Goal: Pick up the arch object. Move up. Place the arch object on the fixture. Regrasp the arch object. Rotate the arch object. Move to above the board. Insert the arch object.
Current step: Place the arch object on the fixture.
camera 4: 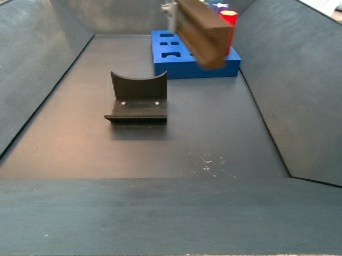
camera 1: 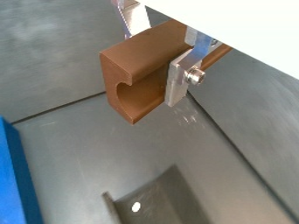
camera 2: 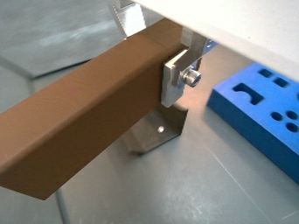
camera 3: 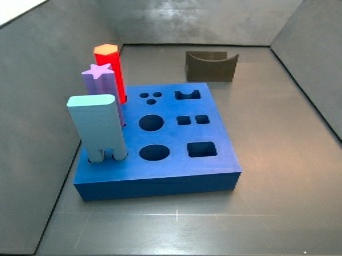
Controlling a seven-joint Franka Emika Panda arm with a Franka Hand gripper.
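My gripper [camera 1: 153,54] is shut on the arch object [camera 1: 135,74], a long matte brown bar with a curved notch in its end face. One silver finger [camera 1: 180,80] presses its side and the other finger [camera 1: 126,21] shows behind it. In a side view the arch object [camera 4: 205,34] hangs tilted in the air, well above the floor, in front of the blue board [camera 4: 175,52]. The fixture [camera 4: 136,98], dark with a U-shaped notch, stands on the floor below and nearer the camera. Another side view shows the board [camera 3: 160,165] and fixture [camera 3: 210,65], but neither gripper nor arch object.
On the board stand a red hexagonal peg [camera 3: 110,68], a purple star-shaped peg [camera 3: 96,75] and a pale blue block [camera 3: 96,125]. Grey walls [camera 4: 274,60] slope up round the dark floor. The board's edge [camera 2: 260,112] and the fixture [camera 2: 159,136] show beneath the held bar.
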